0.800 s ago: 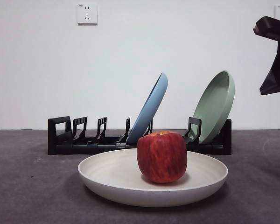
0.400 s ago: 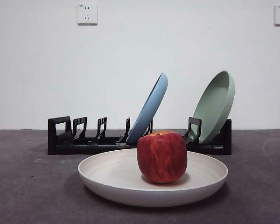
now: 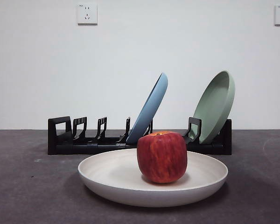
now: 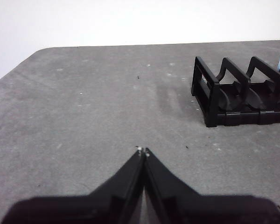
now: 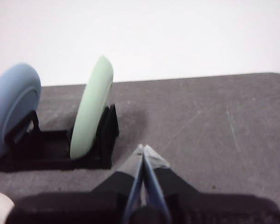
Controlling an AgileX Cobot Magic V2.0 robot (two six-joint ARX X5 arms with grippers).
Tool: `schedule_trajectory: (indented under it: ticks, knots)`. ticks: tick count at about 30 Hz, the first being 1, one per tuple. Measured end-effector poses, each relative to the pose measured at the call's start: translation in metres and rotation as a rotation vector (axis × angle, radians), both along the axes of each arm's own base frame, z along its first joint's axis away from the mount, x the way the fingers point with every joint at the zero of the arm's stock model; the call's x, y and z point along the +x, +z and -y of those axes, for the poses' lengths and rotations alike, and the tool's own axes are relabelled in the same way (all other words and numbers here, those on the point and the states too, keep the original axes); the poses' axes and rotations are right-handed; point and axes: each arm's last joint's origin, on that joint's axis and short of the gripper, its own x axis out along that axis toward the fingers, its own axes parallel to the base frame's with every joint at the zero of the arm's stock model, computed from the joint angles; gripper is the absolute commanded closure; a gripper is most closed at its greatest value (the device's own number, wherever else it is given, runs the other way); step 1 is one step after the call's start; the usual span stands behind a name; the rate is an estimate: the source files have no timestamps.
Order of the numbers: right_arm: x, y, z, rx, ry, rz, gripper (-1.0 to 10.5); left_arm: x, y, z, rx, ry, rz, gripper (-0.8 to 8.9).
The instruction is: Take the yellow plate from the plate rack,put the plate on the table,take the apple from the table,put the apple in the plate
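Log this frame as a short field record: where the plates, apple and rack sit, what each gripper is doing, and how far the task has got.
apple: blocky red apple rests inside the wide cream plate
cream plate: flat on the dark grey table, in front of the rack
rack: long black plastic plate rack behind, holding two plates
blue plate: light blue, leaning in a middle slot
green plate: sage green, leaning at one end
left gripper: jaws shut, holding nothing, near the rack's bare-slotted end
right gripper: jaws shut, holding nothing, near the green plate's end
task: appears complete
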Motion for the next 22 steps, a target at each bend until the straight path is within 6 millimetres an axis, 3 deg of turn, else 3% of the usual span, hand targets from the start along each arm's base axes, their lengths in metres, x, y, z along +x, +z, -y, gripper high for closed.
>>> schedule_trajectory:
  ticks: [7, 22]
  knots:
    - [0.004, -0.023, 0.0, -0.002, 0.001, -0.017, 9.5, 0.0, 0.0, 0.0, 0.0, 0.0, 0.0, 8.15]
    - [0.007, -0.044, -0.001, 0.028, -0.001, -0.095, 9.5, 0.0, 0.0, 0.0, 0.0, 0.0, 0.0, 8.15]
